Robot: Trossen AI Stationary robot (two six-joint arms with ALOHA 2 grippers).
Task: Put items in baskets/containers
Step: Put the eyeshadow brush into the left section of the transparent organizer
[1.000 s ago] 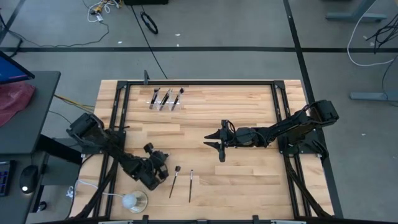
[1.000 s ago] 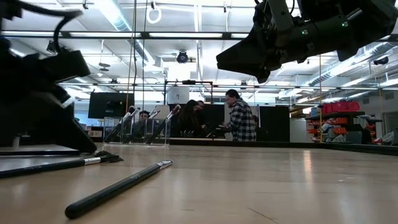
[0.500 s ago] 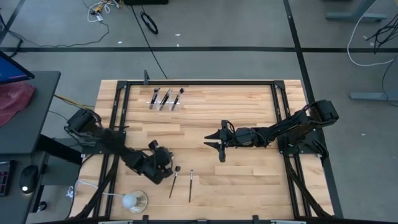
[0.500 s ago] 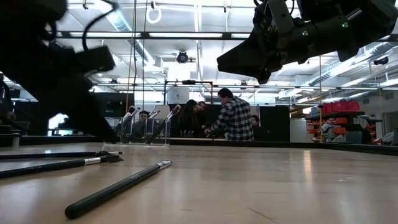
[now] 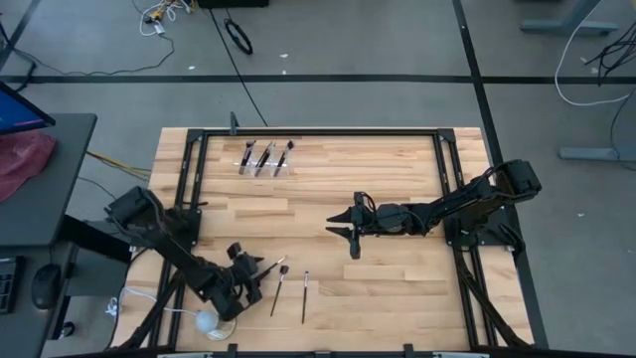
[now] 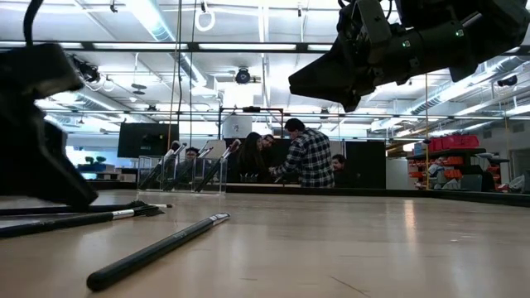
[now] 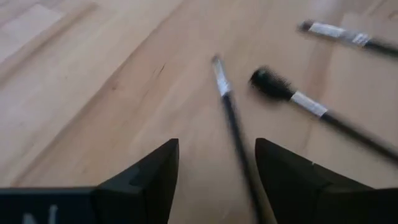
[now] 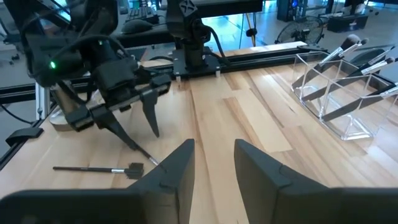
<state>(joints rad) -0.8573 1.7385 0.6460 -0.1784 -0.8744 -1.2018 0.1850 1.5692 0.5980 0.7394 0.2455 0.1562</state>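
The left gripper (image 5: 256,270) sits low at the counter's (image 5: 397,169) near left edge, its fingers (image 8: 151,114) spread apart around a thin brush (image 7: 235,127), not closed on it. Just beside it lies a fluffy-headed brush (image 5: 277,287), and next to that a third brush (image 5: 304,295). At the far side stands the clear holder (image 5: 264,159) with several brushes already in it. The right gripper (image 5: 352,237) hangs above the counter's middle, fingers parted and empty. People (image 6: 305,157) stand in the room beyond.
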